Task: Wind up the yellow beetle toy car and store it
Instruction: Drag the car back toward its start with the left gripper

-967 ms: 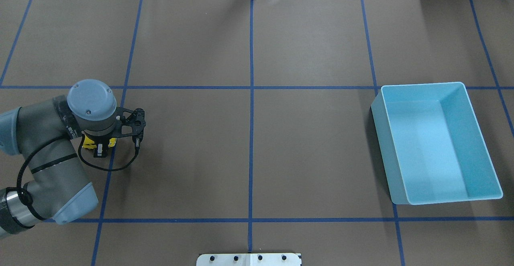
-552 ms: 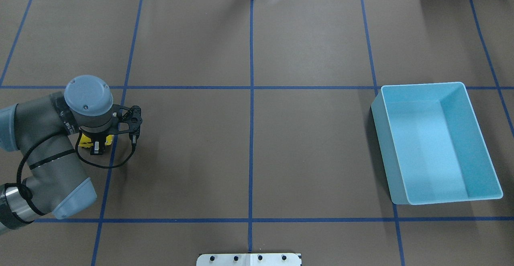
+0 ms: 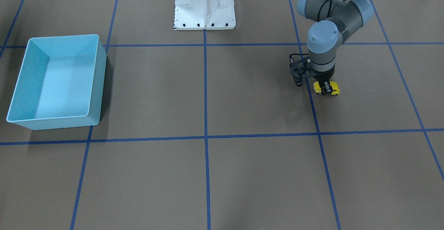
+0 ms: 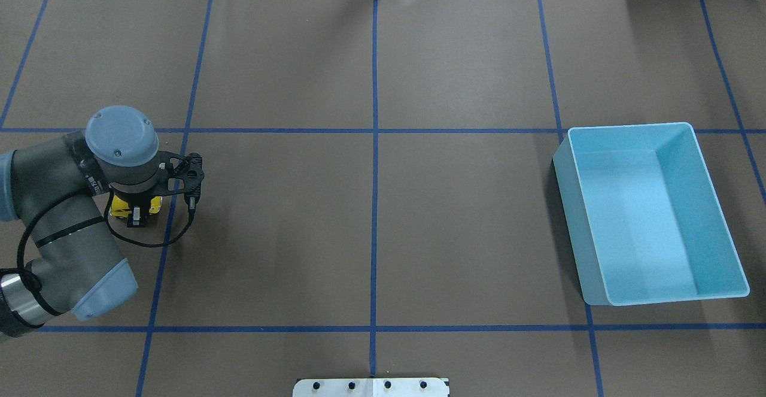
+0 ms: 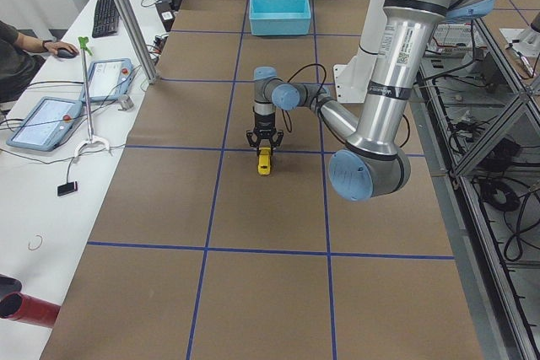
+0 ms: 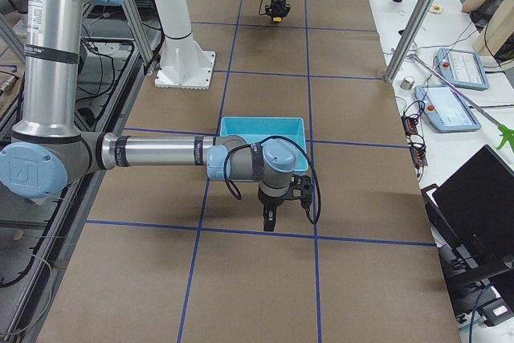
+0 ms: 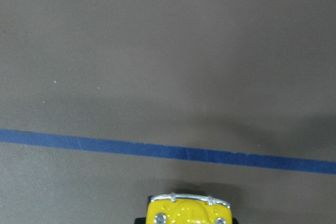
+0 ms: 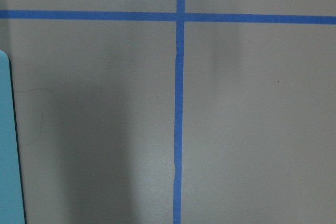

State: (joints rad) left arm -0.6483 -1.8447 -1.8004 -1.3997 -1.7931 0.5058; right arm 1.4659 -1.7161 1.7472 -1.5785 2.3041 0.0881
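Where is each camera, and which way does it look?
Front-facing: across the table, facing the robot's base; left gripper gripping the yellow beetle toy car, view's right.
Overhead: behind the robot, looking down; left arm at left, light blue bin right.
Exterior left: table's end; left arm near.
Exterior right: opposite end; right gripper near.
Left wrist: down at the car; no arm shown.
Right wrist: down at blue tape; no body.
Shared: front-facing and overhead both show car and bin.

Bare brown desk [image 4: 371, 217] across the whole middle, open for passage. Blocked at one end by the left arm [image 4: 66, 247], bent low, left pincer [image 4: 136, 217] clamped around the yellow beetle toy car [image 4: 119, 205]. Walled at the other end by the light blue bin [image 4: 571, 223], right arm [image 6: 161, 152] stretched low near it. White mount [image 3: 204, 4] at the robot's edge.
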